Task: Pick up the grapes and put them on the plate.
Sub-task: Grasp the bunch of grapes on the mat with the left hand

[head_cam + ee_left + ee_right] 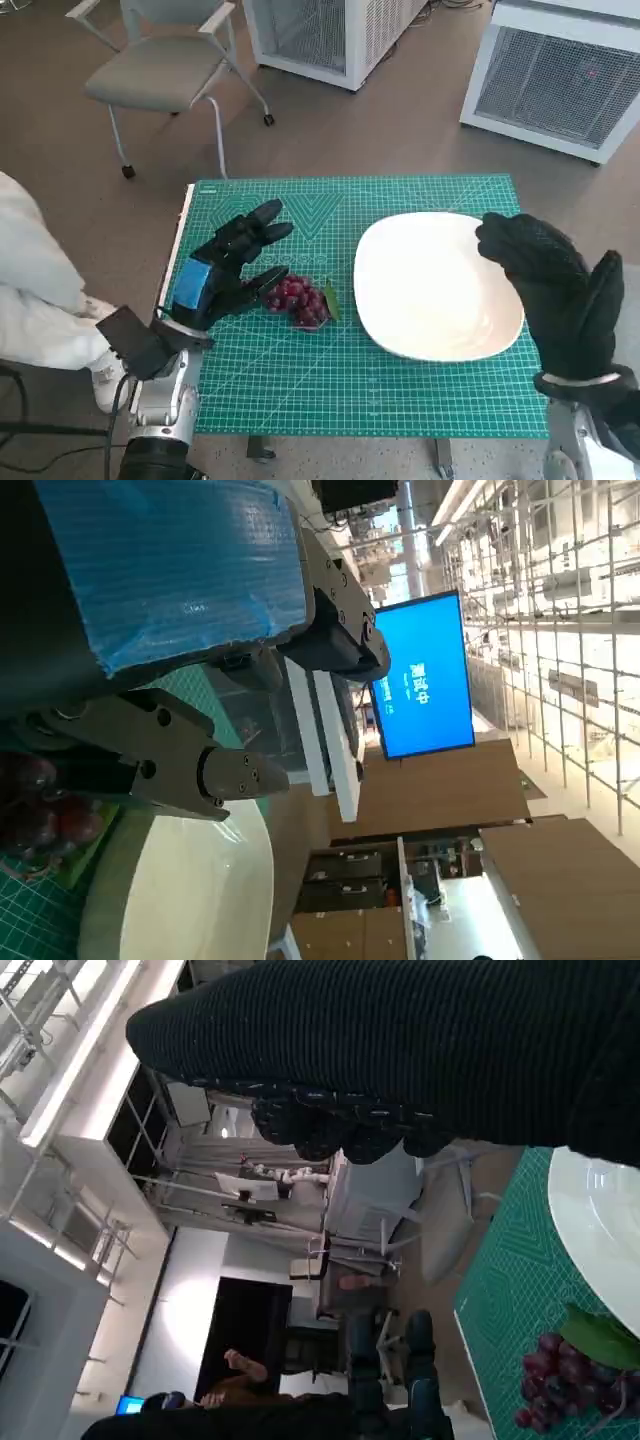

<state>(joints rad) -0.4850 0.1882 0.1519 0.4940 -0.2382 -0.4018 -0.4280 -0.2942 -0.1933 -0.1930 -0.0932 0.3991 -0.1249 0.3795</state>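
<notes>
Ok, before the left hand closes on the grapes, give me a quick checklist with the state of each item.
1. Grapes on the mat, reachable: ok, they lie beside the plate's rim.
2. Left hand at the grapes: not ok, its fingers are in the air above the bunch.
3. Grapes already held: not ok, they lie on the mat.
4. Plate ready to receive: ok, nothing lies on it.
5. Right hand out of the drop path: not ok, it hangs over the plate's far side.
6. Leaf on the bunch secure: cannot tell.

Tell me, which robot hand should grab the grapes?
Probably the left robot hand. Its fingers are spread in the air above the grapes on the mat, holding nothing. The right robot hand hangs over the far edge of the plate, with the plate between it and the grapes.
</notes>
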